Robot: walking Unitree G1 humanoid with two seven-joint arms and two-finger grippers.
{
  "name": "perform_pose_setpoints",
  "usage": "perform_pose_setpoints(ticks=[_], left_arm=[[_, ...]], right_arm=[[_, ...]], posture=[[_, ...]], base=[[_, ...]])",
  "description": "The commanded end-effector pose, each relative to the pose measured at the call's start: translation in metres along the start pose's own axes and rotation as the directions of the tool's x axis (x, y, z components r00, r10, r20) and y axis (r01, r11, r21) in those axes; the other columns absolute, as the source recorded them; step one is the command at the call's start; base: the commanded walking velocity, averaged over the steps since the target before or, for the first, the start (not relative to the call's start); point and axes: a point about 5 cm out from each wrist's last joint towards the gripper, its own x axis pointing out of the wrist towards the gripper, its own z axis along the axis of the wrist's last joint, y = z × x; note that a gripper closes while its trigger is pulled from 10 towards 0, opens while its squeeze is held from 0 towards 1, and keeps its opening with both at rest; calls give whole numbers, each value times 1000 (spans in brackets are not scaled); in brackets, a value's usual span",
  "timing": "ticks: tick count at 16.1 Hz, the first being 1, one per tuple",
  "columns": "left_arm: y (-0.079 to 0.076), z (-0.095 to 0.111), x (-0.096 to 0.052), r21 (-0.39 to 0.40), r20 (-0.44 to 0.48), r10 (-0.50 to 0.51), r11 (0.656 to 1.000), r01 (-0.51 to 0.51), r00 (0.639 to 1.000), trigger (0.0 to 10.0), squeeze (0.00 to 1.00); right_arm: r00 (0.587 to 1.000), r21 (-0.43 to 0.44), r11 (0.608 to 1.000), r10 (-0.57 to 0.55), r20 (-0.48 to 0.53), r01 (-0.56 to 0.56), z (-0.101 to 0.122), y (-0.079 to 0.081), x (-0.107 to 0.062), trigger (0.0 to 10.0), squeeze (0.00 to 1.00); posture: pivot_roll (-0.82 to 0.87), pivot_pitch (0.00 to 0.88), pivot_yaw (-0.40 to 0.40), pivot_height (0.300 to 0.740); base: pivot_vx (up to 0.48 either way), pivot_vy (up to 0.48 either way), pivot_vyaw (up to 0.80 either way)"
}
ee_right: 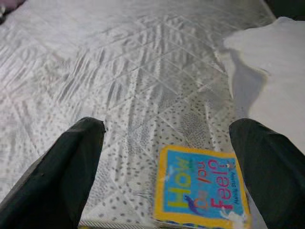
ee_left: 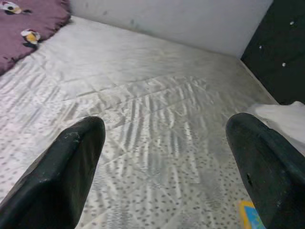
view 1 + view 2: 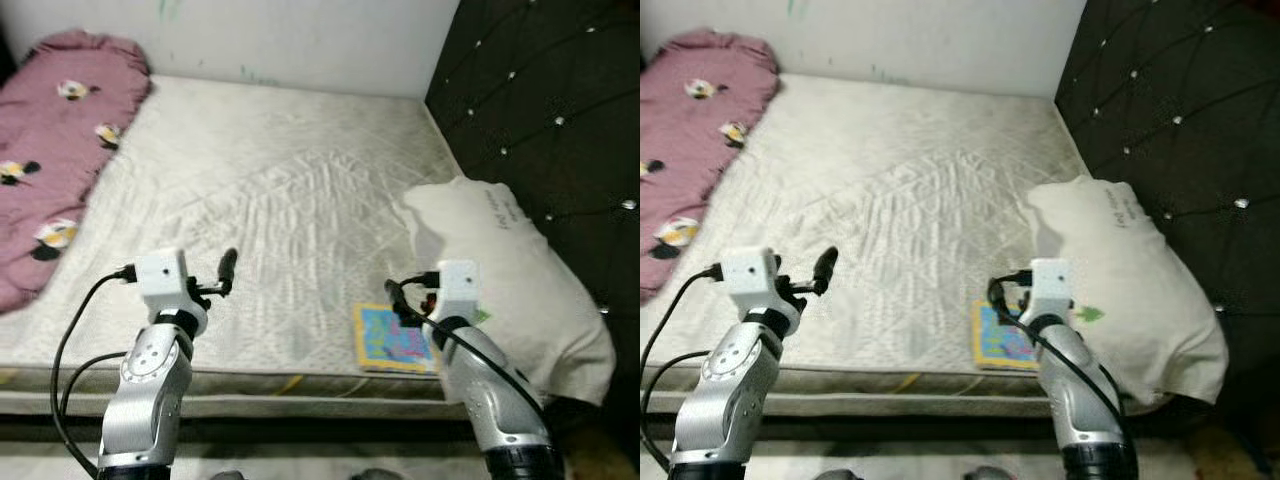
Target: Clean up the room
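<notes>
Off-white quilted mattress [image 3: 300,190], diamond stitching, small grey dots. Mauve-pink padded blanket [image 3: 50,120] with white, yellow and black flower motifs. Cream pillow [image 3: 520,280], faint grey lettering, small green mark. Flat picture book [image 1: 202,193], yellow border, bright blue cover, yellow and red lettering. Black tufted headboard [image 3: 560,100], shiny silver studs. Pale grey-white wall [image 3: 300,40], faint green smudges.

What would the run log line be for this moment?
scene: bare mattress | right gripper open over book | left gripper open, holds nothing | pillow beside book | pink blanket on left
</notes>
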Motion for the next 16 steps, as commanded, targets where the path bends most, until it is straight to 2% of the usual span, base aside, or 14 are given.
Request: perform_pose_setpoints(ticks=[1, 2, 4, 7, 8, 10, 11, 12, 13, 14, 16], left_arm=[[-11, -3, 2, -8, -17, -31, 999, 31, 999, 10000, 0], [-11, -4, 3, -14, -21, -26, 1000, 26, 999, 10000, 0], [-11, -3, 3, -16, -16, -23, 1000, 23, 1000, 10000, 0], [-11, 2, 5, -11, 0, -31, 999, 31, 1000, 10000, 0], [-12, 5, 7, -10, 5, -34, 999, 34, 999, 10000, 0], [-11, 8, 9, 7, 26, -30, 1000, 30, 999, 10000, 0], [-8, 13, 9, 44, 81, -5, 999, 2, 997, 10000, 0], [-7, 14, 8, 50, 100, 0, 999, -5, 995, 10000, 0], [2, 15, 6, 84, 141, 50, 995, -62, 989, 10000, 0], [6, 15, 4, 125, 162, 56, 989, -76, 985, 10000, 0], [9, 13, 3, 131, 157, 70, 987, -91, 985, 10000, 0]], right_arm=[[999, 5, 999, -54, 4, 54, 1, -13, -3, 10000, 0], [998, -24, 997, -69, 10, 70, 2, -13, -3, 10000, 0], [998, -23, 999, -24, 54, 25, 7, -9, -3, 10000, 0], [994, -14, 999, 42, 104, -40, 19, 4, 1, 10000, 0], [991, -47, 998, 35, 126, -30, 22, 6, 3, 10000, 0], [985, -28, 1000, -8, 174, 13, 29, 2, 4, 10000, 0], [979, 32, 999, -34, 202, 28, 32, -3, 2, 10000, 0], [976, 53, 998, -33, 215, 22, 34, -3, 2, 10000, 0], [957, 65, 997, -48, 286, 30, 40, -6, -3, 10000, 0], [945, 57, 998, -53, 321, 36, 43, -6, -6, 10000, 0], [939, 67, 997, -45, 342, 24, 43, -3, -5, 10000, 0]], posture=[[-53, 0, -61, 740], [-56, 0, -76, 740], [-56, 0, -78, 740], [-51, 0, -80, 740], [-52, 0, -79, 740], [-49, 0, -79, 740], [-49, 0, -79, 740], [-49, 0, -79, 740], [-49, 0, -79, 740], [-49, 0, -79, 740], [-43, 0, -74, 740]], base=[[0, 480, 0], [0, 480, 0], [0, 480, 0], [0, 480, 0], [0, 480, 0], [0, 480, 0], [0, 480, 0], [0, 480, 0], [0, 352, 0], [0, 0, 0], [0, 0, 0]])
